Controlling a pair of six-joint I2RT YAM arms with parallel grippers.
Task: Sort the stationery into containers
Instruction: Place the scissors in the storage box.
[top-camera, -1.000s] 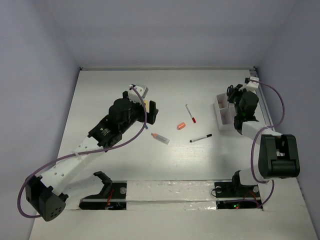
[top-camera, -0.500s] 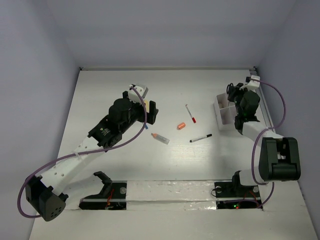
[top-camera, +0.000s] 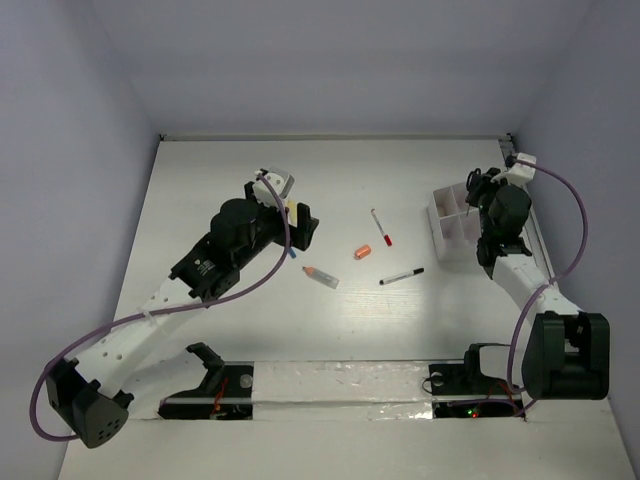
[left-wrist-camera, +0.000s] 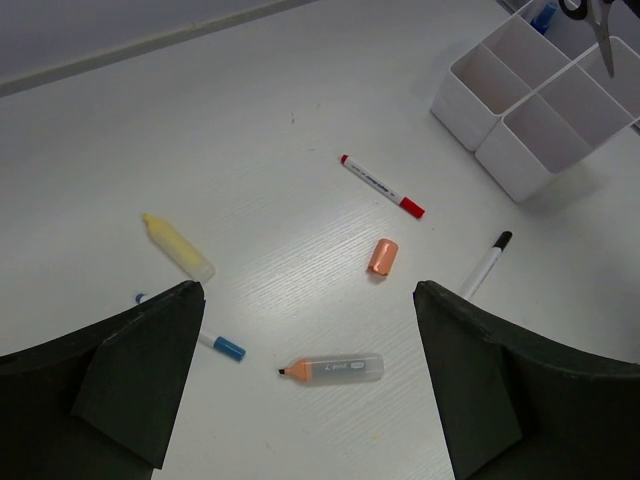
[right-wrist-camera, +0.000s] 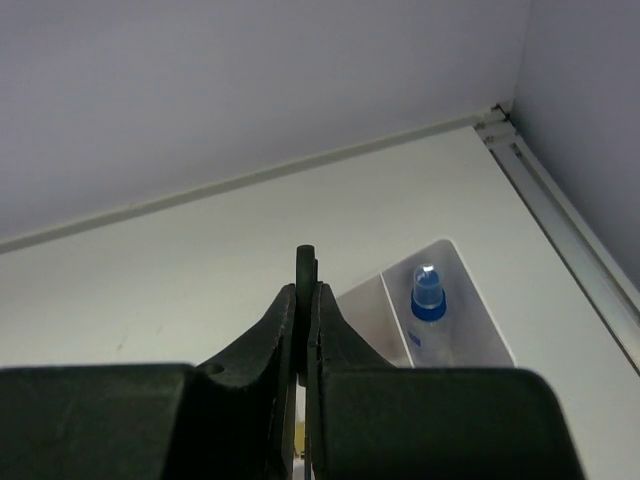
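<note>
The table (top-camera: 200, 180) carries a compartmented white organizer (left-wrist-camera: 455, 105) near its right edge. The right fingers (right-wrist-camera: 270, 340) are closed on the black-handled scissors (left-wrist-camera: 603, 35), whose blades hang point-down over the organizer. The left fingers (left-wrist-camera: 140, 370) are spread wide above loose pieces. The red-capped pen (left-wrist-camera: 382, 187) lies diagonally with its cap toward the organizer, and the black marker (left-wrist-camera: 485, 265) points its tip the same way. The orange-tipped marker (left-wrist-camera: 335, 368) points its tip away from the organizer.

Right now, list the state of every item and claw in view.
Organizer: upright, near compartments empty.
Scissors: gripped, blades together, over organizer.
Right claw: shut on scissors.
Left claw: open, empty.
Orange-tipped marker: uncapped, lying flat.
Orange cap: off, lying loose.
Red-capped pen: capped, lying flat.
</note>
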